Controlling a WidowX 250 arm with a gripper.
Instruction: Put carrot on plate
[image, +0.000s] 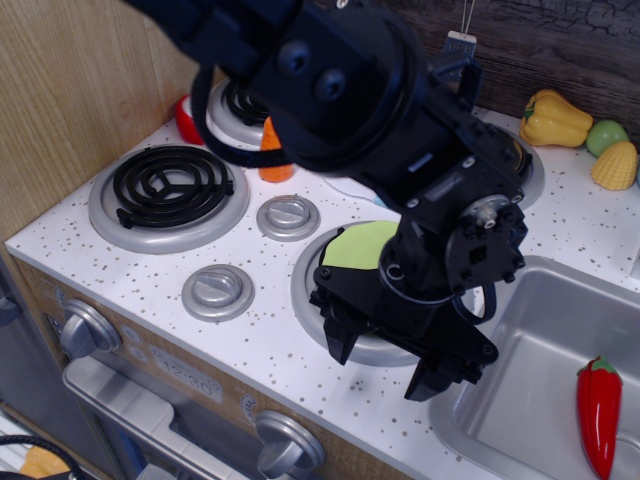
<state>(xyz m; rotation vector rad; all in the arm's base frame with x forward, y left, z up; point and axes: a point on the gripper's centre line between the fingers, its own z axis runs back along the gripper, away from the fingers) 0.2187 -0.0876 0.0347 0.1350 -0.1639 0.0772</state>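
The gripper (390, 366) hangs open and empty; it should travel up-left to the carrot (274, 160) behind the arm, then return to the plate (362, 244).

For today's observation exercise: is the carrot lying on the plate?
No. The carrot stands near the back burner, mostly hidden behind the arm, while the plate sits apart on the front burner under the open, empty gripper.
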